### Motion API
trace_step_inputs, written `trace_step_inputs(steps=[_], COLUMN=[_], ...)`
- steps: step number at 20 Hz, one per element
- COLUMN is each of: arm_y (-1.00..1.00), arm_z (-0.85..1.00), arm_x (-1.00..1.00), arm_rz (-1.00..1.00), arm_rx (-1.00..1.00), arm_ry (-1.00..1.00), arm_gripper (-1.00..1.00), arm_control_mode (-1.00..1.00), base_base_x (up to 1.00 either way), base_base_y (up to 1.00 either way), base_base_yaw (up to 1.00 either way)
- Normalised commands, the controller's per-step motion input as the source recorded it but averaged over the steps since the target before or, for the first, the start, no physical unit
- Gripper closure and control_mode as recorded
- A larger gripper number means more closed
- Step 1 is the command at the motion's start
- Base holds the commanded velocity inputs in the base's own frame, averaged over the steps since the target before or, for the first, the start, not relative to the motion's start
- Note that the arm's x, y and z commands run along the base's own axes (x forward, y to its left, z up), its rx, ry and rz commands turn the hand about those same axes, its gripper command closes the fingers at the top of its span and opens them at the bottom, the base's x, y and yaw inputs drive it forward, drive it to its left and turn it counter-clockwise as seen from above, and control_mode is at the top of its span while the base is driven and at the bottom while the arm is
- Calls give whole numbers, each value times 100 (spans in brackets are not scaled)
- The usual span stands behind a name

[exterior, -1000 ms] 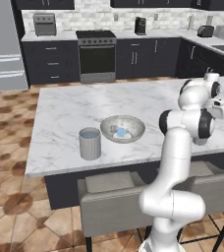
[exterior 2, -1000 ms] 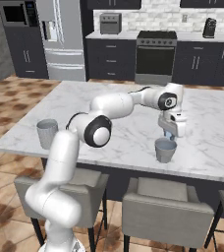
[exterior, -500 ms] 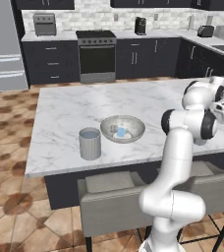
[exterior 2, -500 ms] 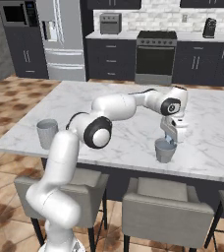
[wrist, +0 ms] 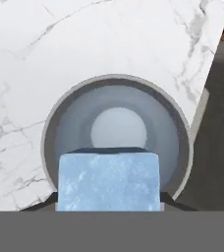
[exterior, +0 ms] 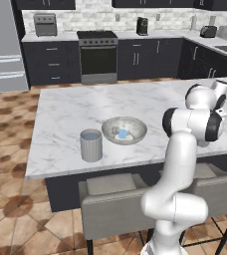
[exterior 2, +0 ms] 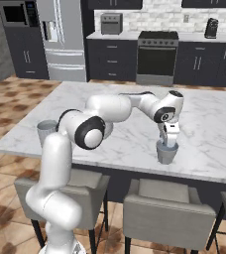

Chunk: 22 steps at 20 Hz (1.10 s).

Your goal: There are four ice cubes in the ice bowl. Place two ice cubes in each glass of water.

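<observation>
Hand (exterior 2: pixel 168 142): poised directly over a glass of water (exterior 2: pixel 166 153) near the table's (exterior 2: pixel 209 144) front edge, toward its right end; fingers pinched on one ice cube (wrist: pixel 108 181), held just above the glass's open mouth. Finger tips just showing as dark wedges on either side of the cube in the hand view. Second glass of water (exterior: pixel 91 145): near the front left corner. Ice bowl (exterior: pixel 124 130): just beside that glass, farther in; pale-blue ice cubes (exterior: pixel 122 134) inside, count hard to make out.
</observation>
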Motion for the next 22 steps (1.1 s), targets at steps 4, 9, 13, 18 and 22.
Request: trace_step_inputs(steps=[4, 9, 13, 18, 22], arm_y=[-2, -27, -37, -42, -19], arm_z=[-44, -8, 0, 0, 0], arm_x=[35, 35, 32, 0, 0], arm_rz=[-2, 0, 0, 0, 0], arm_rx=[0, 0, 1, 0, 0], arm_ry=[0, 2, 5, 3, 0], arm_gripper=[100, 100, 100, -100, -100], arm_control_mode=[-100, -100, -100, -100, -100], base_base_x=[0, 0, 0, 0, 0], base_base_y=[0, 0, 0, 0, 0], base_base_yaw=[0, 0, 0, 0, 0])
